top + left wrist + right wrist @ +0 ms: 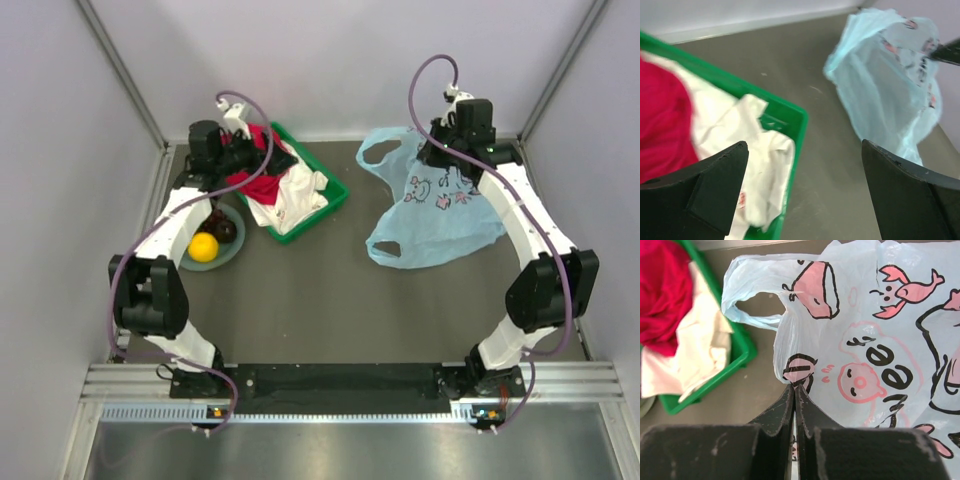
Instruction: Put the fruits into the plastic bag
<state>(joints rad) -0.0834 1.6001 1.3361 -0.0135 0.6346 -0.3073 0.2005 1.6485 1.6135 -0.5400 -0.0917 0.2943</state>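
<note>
At the tips of the right end effector (795, 386), pressed together, I pinch the limp, slippery light-blue plastic bag (850, 315) near its handle; left end effector (803, 144) stands apart.

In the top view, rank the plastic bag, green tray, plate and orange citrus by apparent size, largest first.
1. plastic bag
2. green tray, partly hidden, so close to the bag
3. plate
4. orange citrus
</note>
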